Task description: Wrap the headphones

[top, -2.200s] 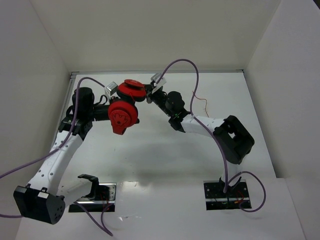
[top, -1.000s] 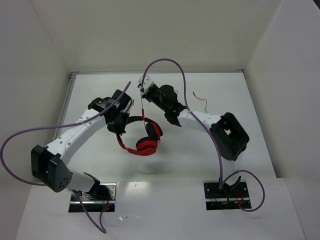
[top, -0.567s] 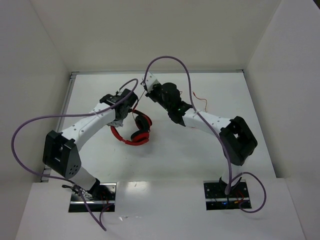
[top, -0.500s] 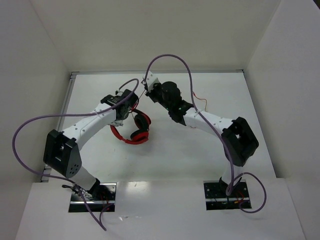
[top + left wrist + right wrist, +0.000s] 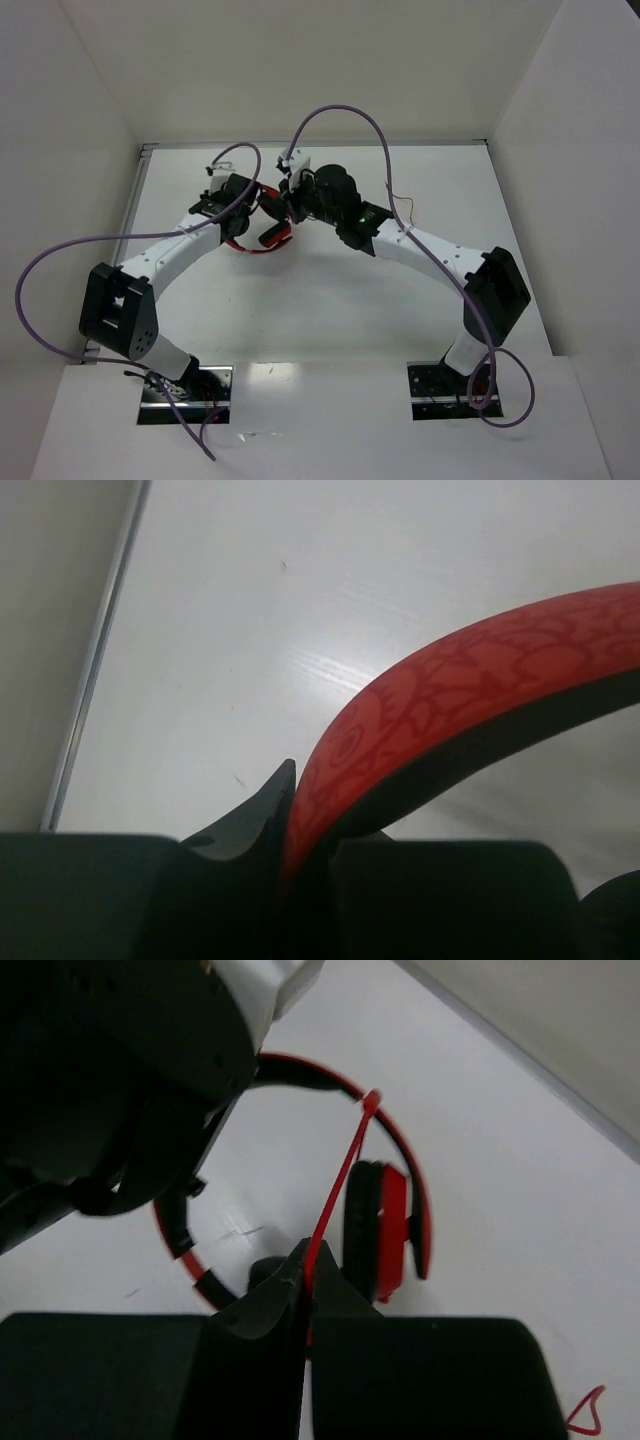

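Upper centre in the top view, our left gripper (image 5: 300,825) was clamped shut on the band (image 5: 450,695) of the headphones (image 5: 265,238), likely to steady them, while our right gripper (image 5: 308,1265) pinched the cord (image 5: 340,1185) taut for winding. They sat between both grippers, one cup (image 5: 385,1225) just left of the right fingertips.

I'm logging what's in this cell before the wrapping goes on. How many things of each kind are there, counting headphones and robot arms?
Red headphones: 1
Robot arms: 2, the left arm and the right arm
Total: 3
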{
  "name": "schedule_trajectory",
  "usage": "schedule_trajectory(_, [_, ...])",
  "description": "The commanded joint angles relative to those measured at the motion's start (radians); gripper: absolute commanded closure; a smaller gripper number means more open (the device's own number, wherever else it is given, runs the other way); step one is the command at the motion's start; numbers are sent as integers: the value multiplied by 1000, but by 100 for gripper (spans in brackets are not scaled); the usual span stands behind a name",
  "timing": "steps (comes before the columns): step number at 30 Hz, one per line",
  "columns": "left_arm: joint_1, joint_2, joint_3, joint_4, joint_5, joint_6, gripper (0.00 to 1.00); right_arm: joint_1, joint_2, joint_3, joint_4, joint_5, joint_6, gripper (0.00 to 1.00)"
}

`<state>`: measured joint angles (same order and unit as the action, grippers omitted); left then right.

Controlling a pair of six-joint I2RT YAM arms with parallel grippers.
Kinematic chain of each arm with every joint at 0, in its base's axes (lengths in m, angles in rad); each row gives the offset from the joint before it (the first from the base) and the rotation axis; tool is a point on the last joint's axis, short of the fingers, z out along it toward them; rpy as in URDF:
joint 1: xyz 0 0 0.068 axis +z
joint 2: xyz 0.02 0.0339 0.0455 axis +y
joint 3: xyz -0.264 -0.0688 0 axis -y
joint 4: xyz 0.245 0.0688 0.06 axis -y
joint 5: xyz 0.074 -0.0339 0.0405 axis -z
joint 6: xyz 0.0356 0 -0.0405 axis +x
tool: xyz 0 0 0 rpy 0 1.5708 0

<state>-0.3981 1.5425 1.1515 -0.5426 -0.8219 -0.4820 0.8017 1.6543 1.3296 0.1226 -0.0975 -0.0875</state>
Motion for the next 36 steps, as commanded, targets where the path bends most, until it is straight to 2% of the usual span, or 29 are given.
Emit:
schedule_trajectory(1, [56, -56, -6, 209, -108, -44, 100, 33, -128, 65, 20, -74, 86, 99])
schedule_trajectory(6, [56, -45, 57, 276, -135, -82, 100, 42, -177, -36, 51, -152, 257, 99])
schedule_trajectory(13, [56, -45, 163, 319, 15, -185, 100, 42, -188, -156, 196, -254, 458, 99])
schedule_trajectory(15, [56, -36, 207, 319, 68, -216, 100, 65, -176, -178, 221, -254, 469, 99])
schedule_trajectory(18, [56, -36, 267, 319, 140, -236, 100, 76, -176, -239, 261, -187, 495, 99])
schedule_trajectory(22, [56, -70, 316, 319, 211, -294, 100, 76, -185, -306, 348, -88, 563, 93])
schedule_trajectory(27, [56, -120, 304, 345, 242, -365, 100, 76, -185, -351, 408, -48, 615, 92])
schedule_trajectory(31, [56, -131, 329, 356, 267, -365, 100, 76, -185, -374, 431, -21, 637, 92])
schedule_trajectory(36, [56, -131, 381, 336, 369, -377, 100, 87, -176, -429, 485, 31, 618, 92])
